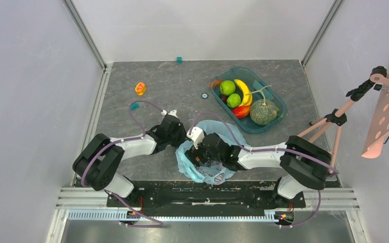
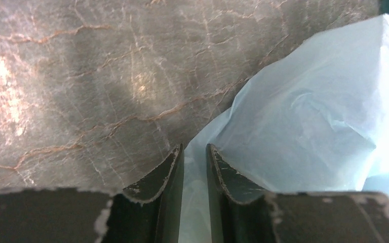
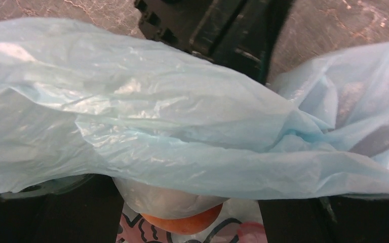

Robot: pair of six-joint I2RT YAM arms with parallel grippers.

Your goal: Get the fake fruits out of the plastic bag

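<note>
The light-blue plastic bag (image 1: 218, 172) lies crumpled between the two arms near the front edge. My left gripper (image 1: 181, 139) is at the bag's left edge, and in the left wrist view it (image 2: 194, 149) is nearly closed, with the bag (image 2: 309, 116) seen through the gap. My right gripper (image 1: 200, 156) is inside the bag's mouth. In the right wrist view it (image 3: 190, 217) is open, with the pinkish-orange peach (image 3: 182, 224) between its fingers, half under bag film (image 3: 157, 116). The melon (image 1: 263, 112), two green apples (image 1: 227, 87) and dark grapes (image 1: 223, 98) lie in the teal tray.
The teal tray (image 1: 279, 107) at the back right also holds a banana (image 1: 243, 91) and a red-orange mango (image 1: 240, 111). A small orange toy (image 1: 140, 88), a teal block (image 1: 179, 59) and a small ring (image 1: 204, 95) lie on the table. A tripod (image 1: 334, 119) stands at right.
</note>
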